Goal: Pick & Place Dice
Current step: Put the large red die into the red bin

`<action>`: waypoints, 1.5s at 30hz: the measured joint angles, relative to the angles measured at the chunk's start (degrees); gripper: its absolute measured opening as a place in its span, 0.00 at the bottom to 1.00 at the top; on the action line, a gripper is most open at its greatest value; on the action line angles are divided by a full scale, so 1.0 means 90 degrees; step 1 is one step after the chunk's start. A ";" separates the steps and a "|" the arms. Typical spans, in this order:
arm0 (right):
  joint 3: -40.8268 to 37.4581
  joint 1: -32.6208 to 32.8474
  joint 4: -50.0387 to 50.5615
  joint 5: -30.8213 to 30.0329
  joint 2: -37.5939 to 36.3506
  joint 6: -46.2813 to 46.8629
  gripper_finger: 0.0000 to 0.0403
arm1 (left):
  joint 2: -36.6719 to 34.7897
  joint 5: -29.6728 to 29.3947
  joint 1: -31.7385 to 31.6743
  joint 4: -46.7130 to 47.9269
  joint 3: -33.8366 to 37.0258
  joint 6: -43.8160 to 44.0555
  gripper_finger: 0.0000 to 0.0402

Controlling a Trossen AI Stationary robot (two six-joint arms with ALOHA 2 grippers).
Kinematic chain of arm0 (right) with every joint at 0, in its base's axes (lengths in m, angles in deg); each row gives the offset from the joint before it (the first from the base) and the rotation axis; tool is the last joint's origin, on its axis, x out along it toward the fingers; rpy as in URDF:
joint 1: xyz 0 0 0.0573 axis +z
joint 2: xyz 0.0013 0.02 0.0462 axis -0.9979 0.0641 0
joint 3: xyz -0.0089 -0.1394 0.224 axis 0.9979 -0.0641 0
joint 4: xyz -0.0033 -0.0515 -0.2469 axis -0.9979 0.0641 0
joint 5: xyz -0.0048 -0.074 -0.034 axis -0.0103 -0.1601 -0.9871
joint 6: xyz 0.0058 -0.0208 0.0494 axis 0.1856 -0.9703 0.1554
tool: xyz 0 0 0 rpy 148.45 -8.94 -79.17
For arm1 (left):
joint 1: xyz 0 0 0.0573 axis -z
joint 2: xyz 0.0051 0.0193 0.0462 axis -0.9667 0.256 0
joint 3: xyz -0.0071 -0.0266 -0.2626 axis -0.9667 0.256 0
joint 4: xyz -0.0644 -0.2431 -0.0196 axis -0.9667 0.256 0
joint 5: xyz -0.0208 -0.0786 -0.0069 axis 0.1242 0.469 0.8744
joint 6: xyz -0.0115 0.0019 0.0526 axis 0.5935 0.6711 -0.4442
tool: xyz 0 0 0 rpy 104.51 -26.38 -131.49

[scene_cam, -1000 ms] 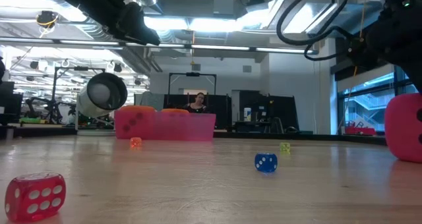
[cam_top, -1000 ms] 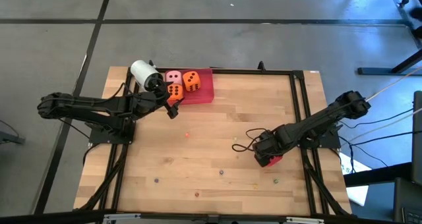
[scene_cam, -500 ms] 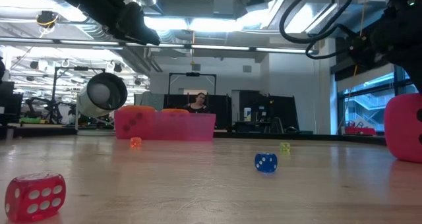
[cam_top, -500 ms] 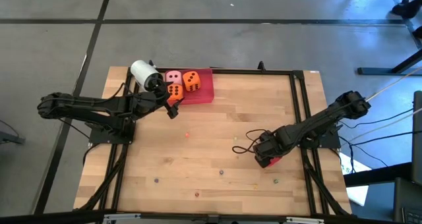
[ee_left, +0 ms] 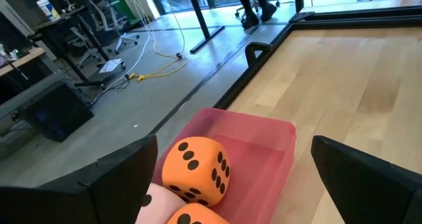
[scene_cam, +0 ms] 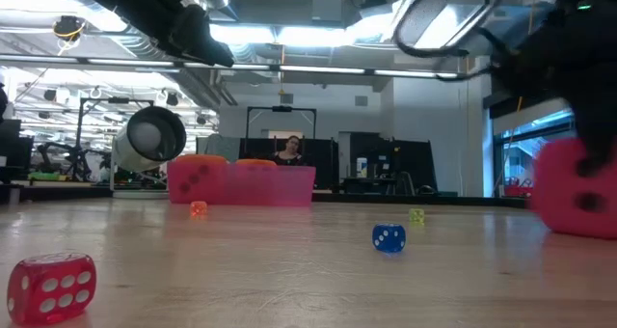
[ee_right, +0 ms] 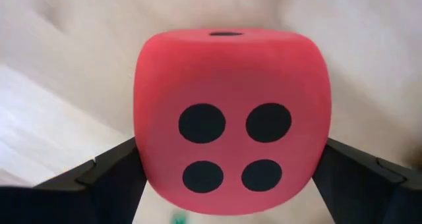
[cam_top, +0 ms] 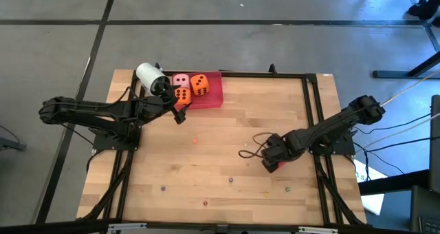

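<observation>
The red die [cam_top: 273,166] with dark pips sits between the fingers of my right gripper [cam_top: 270,162], at the table's right near part; it shows at the right of the low view [scene_cam: 576,188]. In the red tray [cam_top: 212,95] at the far left lie the pale pink die [cam_top: 181,80] and two orange dice [cam_top: 200,84] [cam_top: 182,94]. My left gripper [cam_top: 180,114] hovers open just near of the tray, touching nothing; its wrist view shows an orange die [ee_left: 196,170] in the tray. My right gripper is shut on the red die, pinched between the two fingers [ee_right: 109,174] on its opposite side faces [ee_right: 146,118]. The four-pip face [ee_right: 227,148] points back at the wrist camera. The fingers point almost straight down, the arm reaching in from the table's right. Whether its underside touches the table, I cannot tell.
A white roll [cam_top: 148,73] stands at the tray's far left corner. A black cable loop [cam_top: 256,146] lies left of the right gripper. Tiny coloured dice are scattered on the wood: red [scene_cam: 53,287], blue [scene_cam: 388,237], orange [scene_cam: 199,209], yellow [scene_cam: 416,215]. Black rails frame the table.
My right gripper, shut on the red die, has moved a little toward the table's left, carrying the die with it; in the low view the die has shifted in from the picture's right edge. The left arm has kept still.
</observation>
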 joint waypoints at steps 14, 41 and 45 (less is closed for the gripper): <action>0.0922 -0.0903 -0.1212 -0.3550 -0.0013 -0.3674 0.92 | 0.0000 0.0000 0.0000 -0.0002 0.0000 -0.0147 0.99; 0.3165 -0.3979 -0.5234 -0.1451 0.2563 -1.1899 0.92 | 0.0000 0.0986 0.0005 0.0227 0.0019 -0.0126 0.99; 0.4024 -0.4233 -0.4353 -0.1110 0.3075 -1.1724 0.92 | -0.0001 0.0963 0.0005 0.0306 0.0019 -0.0125 0.99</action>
